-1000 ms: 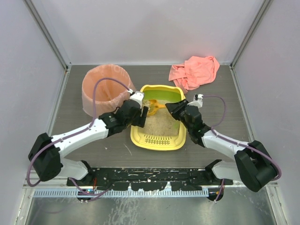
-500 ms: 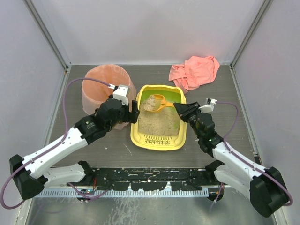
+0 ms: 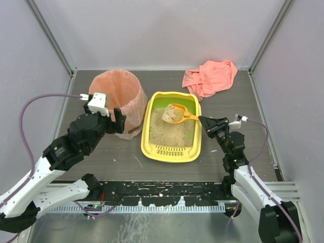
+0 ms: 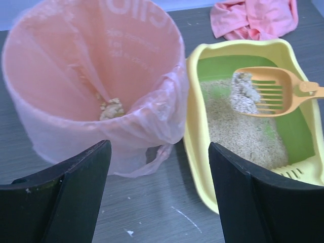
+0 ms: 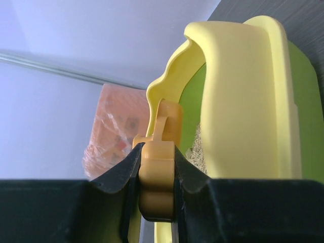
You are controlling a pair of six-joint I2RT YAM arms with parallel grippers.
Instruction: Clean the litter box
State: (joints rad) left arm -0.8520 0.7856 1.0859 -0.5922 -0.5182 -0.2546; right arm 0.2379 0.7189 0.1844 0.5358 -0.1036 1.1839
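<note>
The litter box (image 3: 146, 136) is a yellow tray with green inner walls, sandy litter and a slotted grate at its near end. It also shows in the left wrist view (image 4: 194, 136) and the right wrist view (image 5: 243, 101). My right gripper (image 3: 206, 121) is shut on the handle of the orange slotted scoop (image 3: 175, 113), just outside the tray's right rim. The scoop (image 4: 268, 91) hangs over the far part of the litter with a grey clump in it. Its handle (image 5: 158, 187) sits between my fingers. My left gripper (image 3: 115, 121) is open and empty, high beside the bin (image 4: 159, 152).
A round pink-bagged bin (image 3: 114, 96) stands left of the tray, with a few clumps at its bottom (image 4: 111, 107). A crumpled pink cloth (image 3: 210, 77) lies at the back right. Grey walls close in the table on three sides.
My left gripper has drawn back left from the tray's left rim to beside the bin. My right gripper has pulled back right and nearer, lifting the scoop with a clump out of the litter.
</note>
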